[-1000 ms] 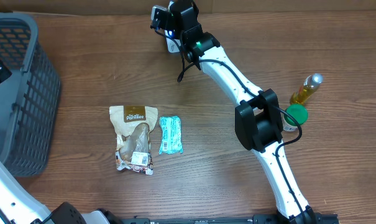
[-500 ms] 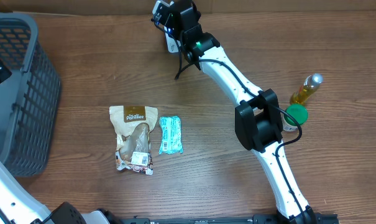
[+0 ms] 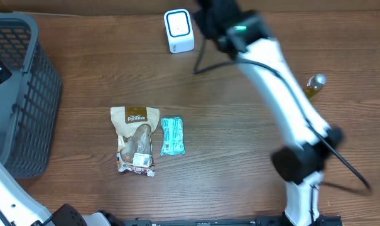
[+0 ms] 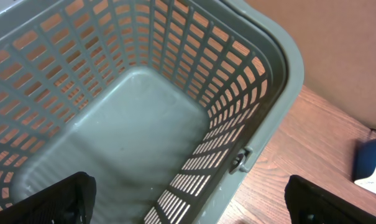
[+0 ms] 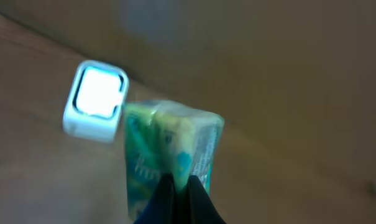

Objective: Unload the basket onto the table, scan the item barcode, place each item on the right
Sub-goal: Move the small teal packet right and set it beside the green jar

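Overhead, the right arm [image 3: 277, 75] reaches, blurred, across the wooden surface [image 3: 227, 157] to its far edge, its end just right of the white scanner [image 3: 178, 30], whose window glows. Seen from the right wrist camera, the right fingers [image 5: 163, 200] are pressed together on the lower edge of a green packet [image 5: 172, 146], which stands upright above them. The scanner lies beyond it and to its left, lit face toward the camera, the two apart. That picture is soft, and no barcode can be made out on the packet; from above, the packet itself cannot be picked out. The left fingers [image 4: 57, 199] stand wide apart, holding nothing, over the grey basket [image 4: 268, 74] at the left edge of the surface. Their camera looks down into its slatted interior, with a corner of the scanner at the frame's right edge. Near the middle of the surface a brown snack pouch [image 3: 135, 139] and a teal packet [image 3: 172, 136] lie flat side by side, close but not touching, well apart from the scanner. A bottle [image 3: 314, 85] of yellow liquid stands at the right, just beyond the arm
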Robot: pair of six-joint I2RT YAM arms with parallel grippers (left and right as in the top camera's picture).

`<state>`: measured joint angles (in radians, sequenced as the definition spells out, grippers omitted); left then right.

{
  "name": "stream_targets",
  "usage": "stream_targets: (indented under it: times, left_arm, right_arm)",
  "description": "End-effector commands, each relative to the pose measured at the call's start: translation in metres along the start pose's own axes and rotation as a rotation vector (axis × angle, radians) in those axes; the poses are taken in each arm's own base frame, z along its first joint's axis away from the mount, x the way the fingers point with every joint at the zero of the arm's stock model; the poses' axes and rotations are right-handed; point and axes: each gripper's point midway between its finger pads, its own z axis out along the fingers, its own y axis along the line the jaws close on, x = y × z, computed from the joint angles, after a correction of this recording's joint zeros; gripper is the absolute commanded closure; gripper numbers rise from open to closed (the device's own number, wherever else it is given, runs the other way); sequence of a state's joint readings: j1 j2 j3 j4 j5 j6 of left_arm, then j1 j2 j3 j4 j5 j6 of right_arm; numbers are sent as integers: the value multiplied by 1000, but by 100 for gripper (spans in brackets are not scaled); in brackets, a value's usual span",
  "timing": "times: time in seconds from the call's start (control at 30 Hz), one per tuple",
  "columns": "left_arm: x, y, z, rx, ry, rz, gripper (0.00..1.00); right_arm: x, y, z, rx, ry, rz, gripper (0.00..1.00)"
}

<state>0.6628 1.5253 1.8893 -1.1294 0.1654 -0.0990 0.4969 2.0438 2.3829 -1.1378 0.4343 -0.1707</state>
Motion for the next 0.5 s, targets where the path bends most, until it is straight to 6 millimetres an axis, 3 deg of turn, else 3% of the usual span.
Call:
stream_targets:
  times: [0.0,0.17,0.27,0.47]
  left_arm:
    - [2,-2,3,12,8,-6,1]
    - [2,-2,3,12,8,-6,0]
    - [2,-2,3,12,8,-6,0]
    - [2,-2,3,12,8,-6,0]
  right_arm:
    - [30,-32,-16,40,107,222,96]
    - [109,-56,-16,62,424,318,96]
    - [143,-65,-17,45,569,366,96]
    - [176,-77,-3,-6,683,459,96]
